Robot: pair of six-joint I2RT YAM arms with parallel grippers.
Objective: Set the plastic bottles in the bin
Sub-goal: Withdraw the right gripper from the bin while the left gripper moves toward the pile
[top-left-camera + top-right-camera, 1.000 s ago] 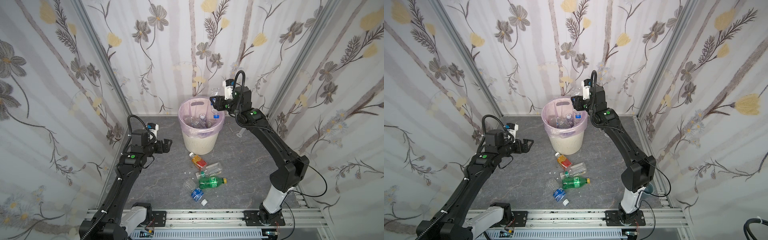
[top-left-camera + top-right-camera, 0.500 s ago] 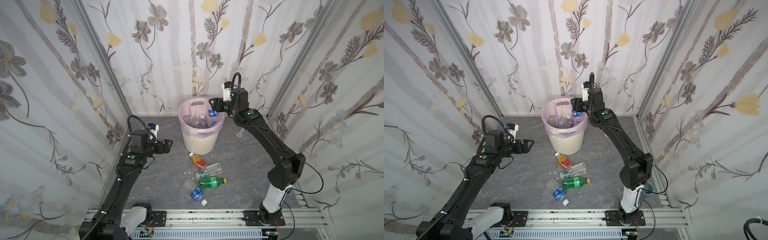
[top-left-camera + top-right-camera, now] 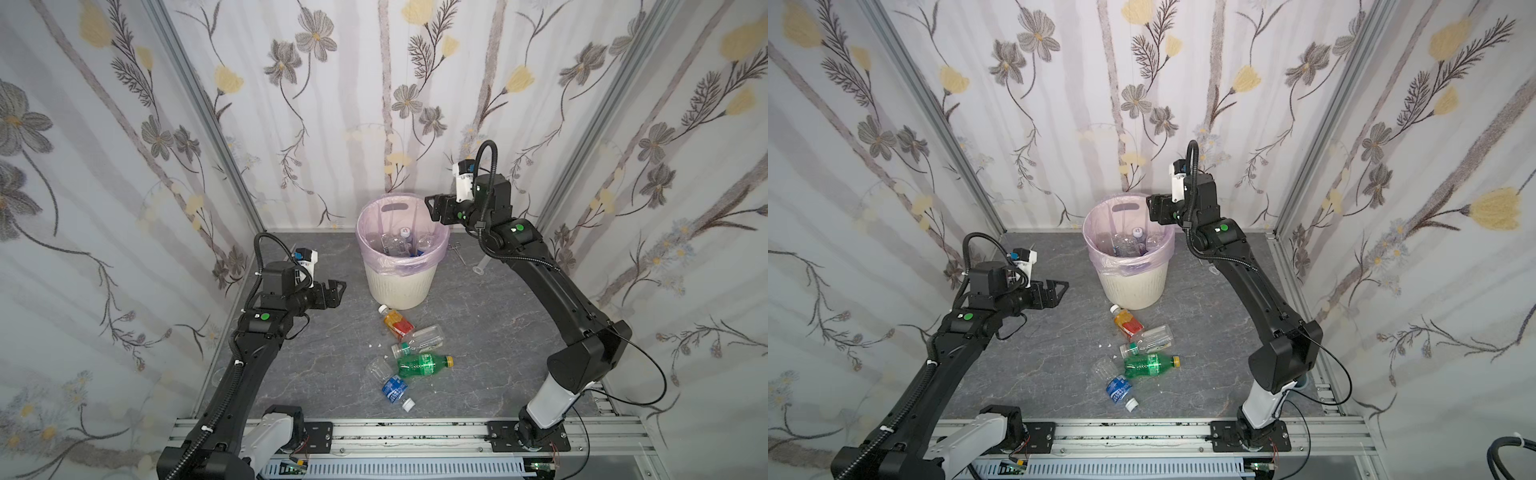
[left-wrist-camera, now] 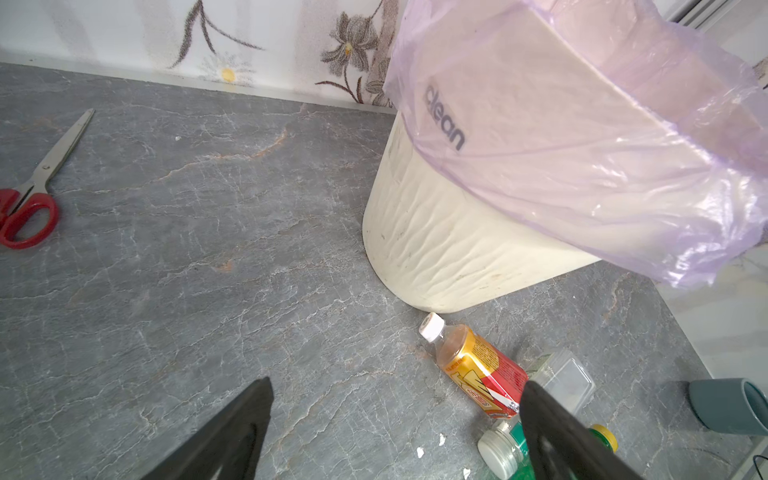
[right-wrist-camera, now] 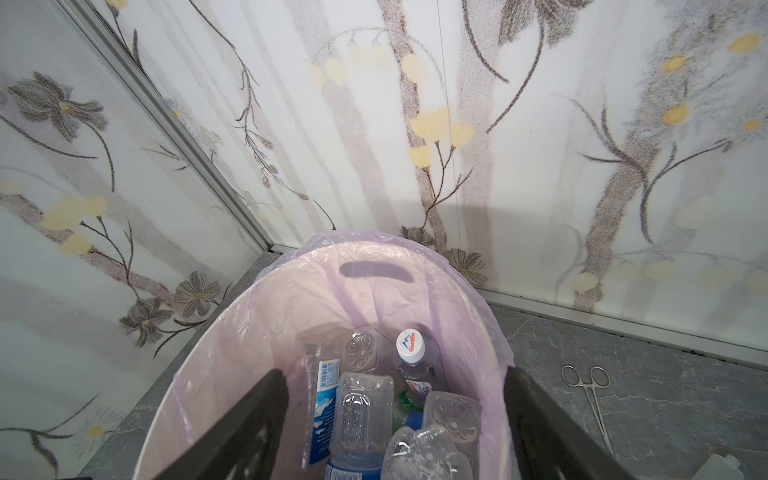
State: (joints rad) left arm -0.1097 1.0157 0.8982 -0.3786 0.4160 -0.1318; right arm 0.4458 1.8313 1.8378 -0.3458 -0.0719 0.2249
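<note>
From where I stand, the left gripper (image 3: 334,291) hangs at centre left of a top view, above the grey marbled table (image 3: 316,374), its jaws spread wide and holding nothing. Down and to the right of it lie the loose plastic bottles, four by my count: an orange-labelled bottle (image 3: 398,325) with a white cap, a clear squarish bottle (image 3: 424,337), a green bottle (image 3: 422,365) with a yellow cap, and a crushed blue-labelled bottle (image 3: 394,388). The orange-labelled bottle is closest to those jaws. Its long axis runs on a diagonal, cap at the foot of the bin and base toward lower right.

At upper centre stands the round cream-white ribbed bin (image 3: 399,286) with its pink liner. Inside is a heap of clear bottles (image 5: 365,411), at least six, too tangled to count exactly. At its right rim the right gripper (image 3: 432,208) hangs over the opening, jaws apart and empty.

I'd judge the left arm nearer to the four, so the next pick looks like its job, with the jaws turned across that diagonal.
</note>
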